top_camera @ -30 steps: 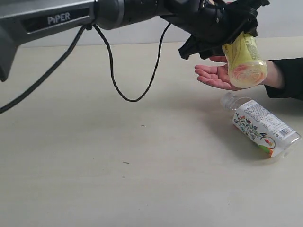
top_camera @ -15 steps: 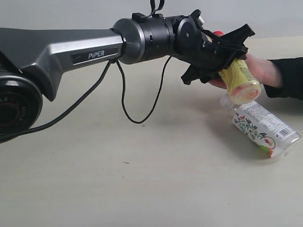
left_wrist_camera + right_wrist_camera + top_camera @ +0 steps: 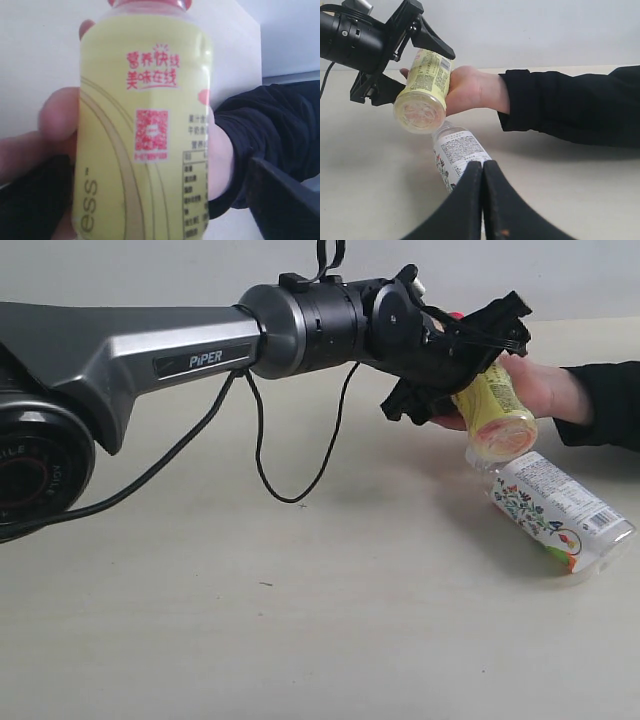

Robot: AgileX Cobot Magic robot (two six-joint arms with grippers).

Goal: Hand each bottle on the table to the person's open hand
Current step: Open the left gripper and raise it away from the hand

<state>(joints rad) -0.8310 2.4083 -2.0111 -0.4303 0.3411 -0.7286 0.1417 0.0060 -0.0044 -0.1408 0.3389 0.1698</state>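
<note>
Compared with a second earlier, the grey-and-black left arm (image 3: 180,350) sits lower, and the person's hand (image 3: 535,385), then lying palm-up, is now wrapped around the yellow-labelled plastic bottle with a red cap (image 3: 495,415). This bottle hangs tilted above the pale beige tabletop (image 3: 250,620), base down and toward the exterior camera, its red cap beyond the black fingers of the left pincer (image 3: 462,360). In the left wrist view a gap separates the label from one finger, so the jaws stand spread about the bottle rather than pinching it; thumb and fingertips of the hand press the label on both sides. A black sleeve (image 3: 610,405) covers the wrist. Just below the yellow bottle's base, a wide clear plastic bottle with a white floral label (image 3: 550,505) lies on its side on the tabletop. The right pincer (image 3: 482,167) has its two fingers pressed together, holding nothing, and points toward the floral bottle.
</note>
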